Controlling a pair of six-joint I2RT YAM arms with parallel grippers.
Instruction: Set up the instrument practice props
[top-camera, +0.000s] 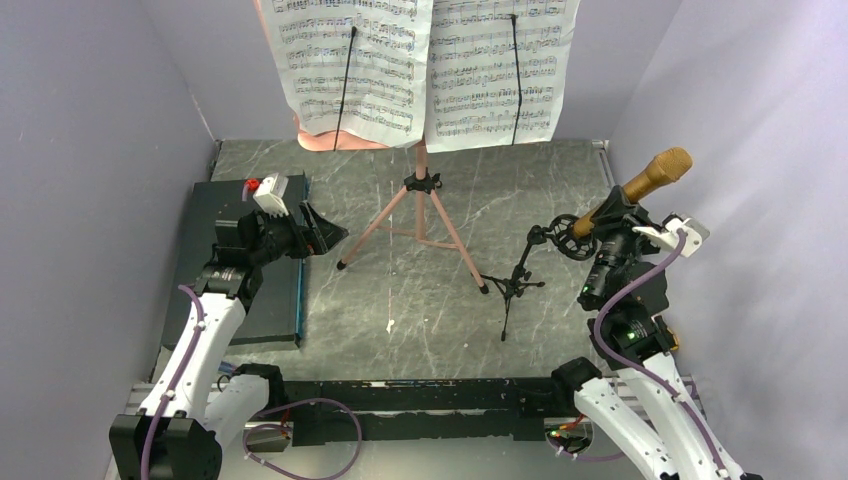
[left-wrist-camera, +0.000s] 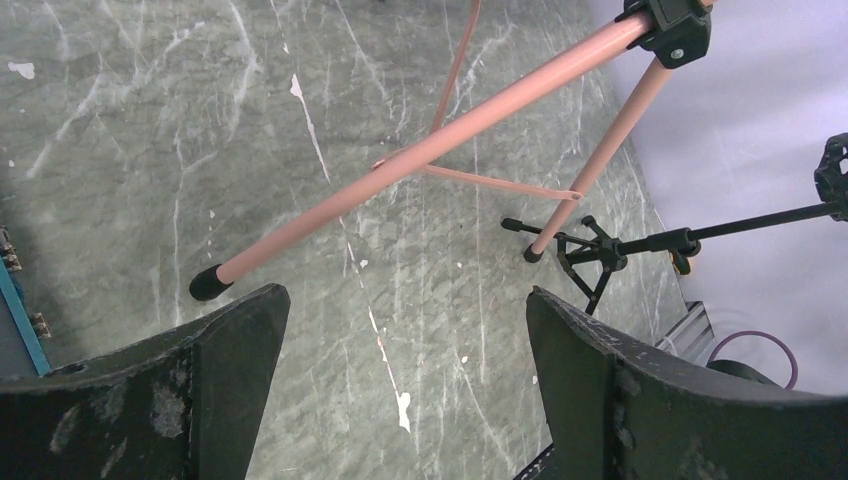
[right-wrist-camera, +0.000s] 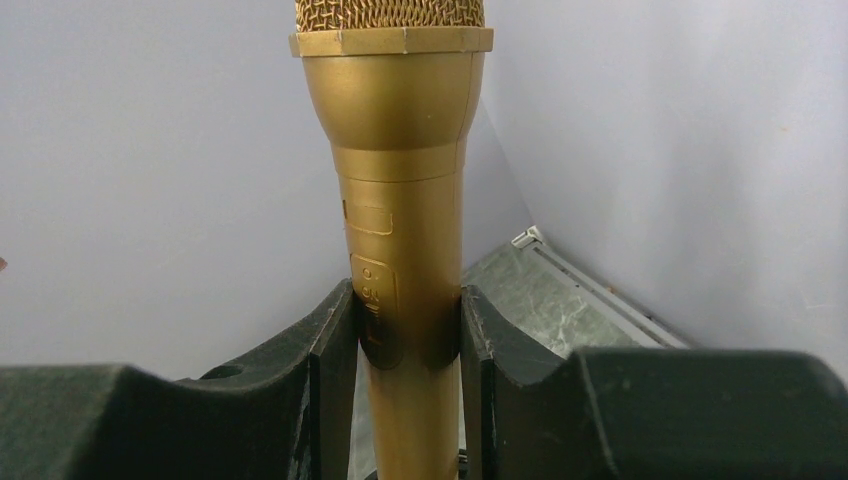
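Note:
The pink music stand (top-camera: 421, 205) stands on its tripod legs at the back middle, with two white sheet-music pages (top-camera: 425, 65) on it. Its legs show in the left wrist view (left-wrist-camera: 420, 155). The small black tripod mic stand (top-camera: 520, 275) stands right of it, its ring clip (top-camera: 568, 237) next to the microphone's lower end; it also shows in the left wrist view (left-wrist-camera: 620, 245). My right gripper (top-camera: 612, 215) is shut on the gold microphone (top-camera: 650, 180), also in the right wrist view (right-wrist-camera: 405, 200), tilted with the head up-right. My left gripper (top-camera: 325, 235) is open and empty beside the stand's left leg.
A dark flat rectangular case (top-camera: 235, 260) lies at the left under my left arm. Lilac walls enclose the table on three sides. A black rail (top-camera: 420, 400) runs along the near edge between the arm bases.

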